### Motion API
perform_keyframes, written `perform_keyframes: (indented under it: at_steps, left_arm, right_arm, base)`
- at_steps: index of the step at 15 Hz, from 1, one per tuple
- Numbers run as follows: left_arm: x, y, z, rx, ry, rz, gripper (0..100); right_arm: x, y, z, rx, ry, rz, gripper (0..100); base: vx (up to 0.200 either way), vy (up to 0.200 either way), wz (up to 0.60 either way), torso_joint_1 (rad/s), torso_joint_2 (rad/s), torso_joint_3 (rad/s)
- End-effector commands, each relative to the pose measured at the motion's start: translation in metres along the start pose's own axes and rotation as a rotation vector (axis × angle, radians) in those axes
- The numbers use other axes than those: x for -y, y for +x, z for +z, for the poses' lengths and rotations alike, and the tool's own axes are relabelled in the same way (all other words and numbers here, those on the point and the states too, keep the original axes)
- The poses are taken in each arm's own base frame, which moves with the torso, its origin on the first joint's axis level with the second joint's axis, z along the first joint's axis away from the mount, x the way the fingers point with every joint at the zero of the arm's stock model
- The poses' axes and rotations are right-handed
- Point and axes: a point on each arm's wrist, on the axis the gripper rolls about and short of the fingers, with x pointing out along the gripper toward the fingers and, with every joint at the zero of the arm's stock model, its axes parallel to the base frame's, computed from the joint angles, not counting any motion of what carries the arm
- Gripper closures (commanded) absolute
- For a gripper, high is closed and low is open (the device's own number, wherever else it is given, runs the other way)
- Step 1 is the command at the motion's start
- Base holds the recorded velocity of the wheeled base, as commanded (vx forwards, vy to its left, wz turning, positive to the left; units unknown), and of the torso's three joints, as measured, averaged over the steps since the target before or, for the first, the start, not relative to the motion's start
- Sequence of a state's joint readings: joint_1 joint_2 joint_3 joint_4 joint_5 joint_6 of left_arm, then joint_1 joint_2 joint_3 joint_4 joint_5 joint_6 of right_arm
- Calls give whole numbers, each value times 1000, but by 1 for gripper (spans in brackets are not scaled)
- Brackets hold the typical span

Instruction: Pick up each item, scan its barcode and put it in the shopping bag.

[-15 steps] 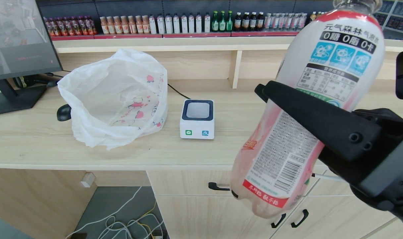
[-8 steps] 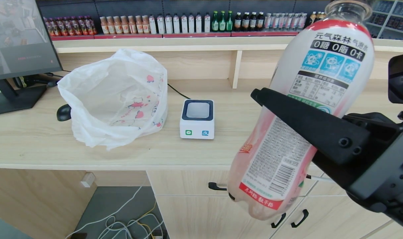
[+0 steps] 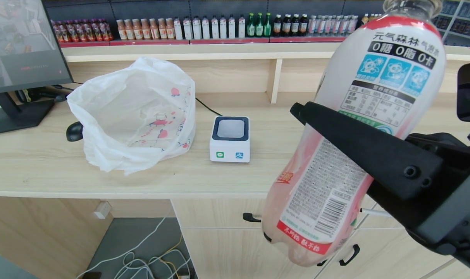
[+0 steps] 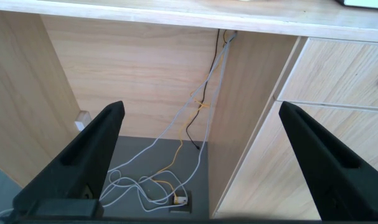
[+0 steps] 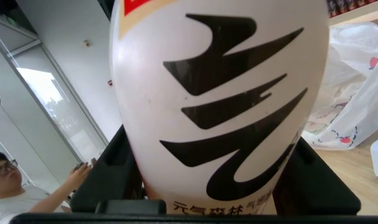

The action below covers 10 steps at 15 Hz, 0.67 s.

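Grips the bottle [image 3: 389,69] tight in the right gripper [image 3: 320,124], aloft right of the scanner [image 3: 230,138], barcode [image 3: 331,211] facing away from it. Hangs the left gripper [image 4: 201,112] wide apart, below the scanner. Looks pre-scan: probably needs carrying over the scanner, barcode turned down.

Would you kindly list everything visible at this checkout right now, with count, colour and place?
counter: one, light wood, across the scene.
scanner: one, white with dark top, mid-counter.
shopping bag: one, white with red prints, open on the counter, left of the scanner.
bottle: one, pale pink with white-and-red label, tilted in the air, front right.
monitor: one, dark, counter's far left.
shelf bottles: many, mixed colours, behind the counter.
cables: several, white and yellow, under the counter.
left gripper: one, black, jaws open, low before the counter's underside.
right gripper: one, black, jaws shut on the bottle.
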State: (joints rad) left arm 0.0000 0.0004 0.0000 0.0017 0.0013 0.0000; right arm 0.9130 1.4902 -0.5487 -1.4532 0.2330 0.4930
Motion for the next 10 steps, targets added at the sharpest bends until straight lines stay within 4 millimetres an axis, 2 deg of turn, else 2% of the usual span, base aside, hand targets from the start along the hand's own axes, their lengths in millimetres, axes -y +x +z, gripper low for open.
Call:
perform_keyframes:
  at_steps: [1,8,10]
  left_arm:
    - [0,0,0,1,0,0,0]
    - [0,0,0,1,0,0,0]
    - [0,0,0,1,0,0,0]
  right_arm:
    - [0,0,-2,-7,-1,-1,100]
    - [-1,-6,-2,-13,-10,-9,100]
    - [1,-12,-8,-40,-93,-22,100]
  base:
    - [0,0,0,0,0,0]
    - [0,0,0,0,0,0]
    - [0,0,0,0,0,0]
